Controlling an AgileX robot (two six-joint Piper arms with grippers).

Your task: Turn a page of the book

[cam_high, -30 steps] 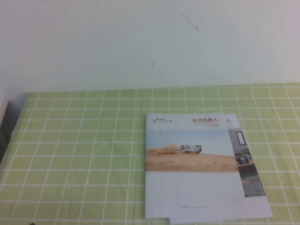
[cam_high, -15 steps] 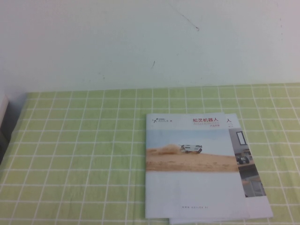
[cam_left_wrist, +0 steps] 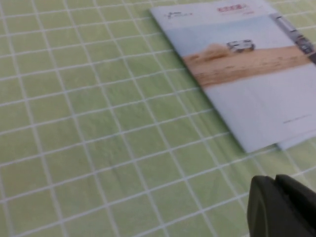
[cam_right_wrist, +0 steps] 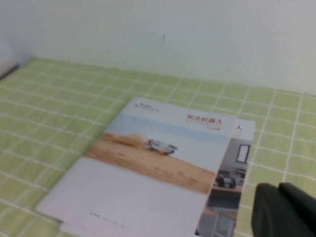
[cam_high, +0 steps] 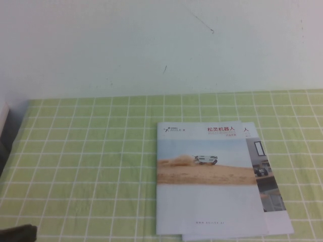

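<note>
Spread over the desk: a light green cloth with a white grid [cam_high: 81, 151], running back to a pale plain wall [cam_high: 151, 45]

Lying flat and closed on the cloth, right of centre and toward the near edge: the thin white stapled book [cam_high: 208, 179], cover up. On top, the glossy cover page [cam_high: 204, 156] with a white vehicle on tan sand and a red Chinese title at its far right corner; not lifted. Partly under it and sticking out to the right: a similar booklet with a grey photo cover [cam_high: 267, 176]

At the near left corner of the high view: a dark shape, seemingly part of the left arm [cam_high: 17, 234]. Left hand [cam_left_wrist: 281, 207]: black, over bare cloth well left of the book, fingers together, clenched on nothing. Right hand [cam_right_wrist: 284, 210]: black, above the cloth just beside the grey booklet, apart from it, clenched and empty
</note>
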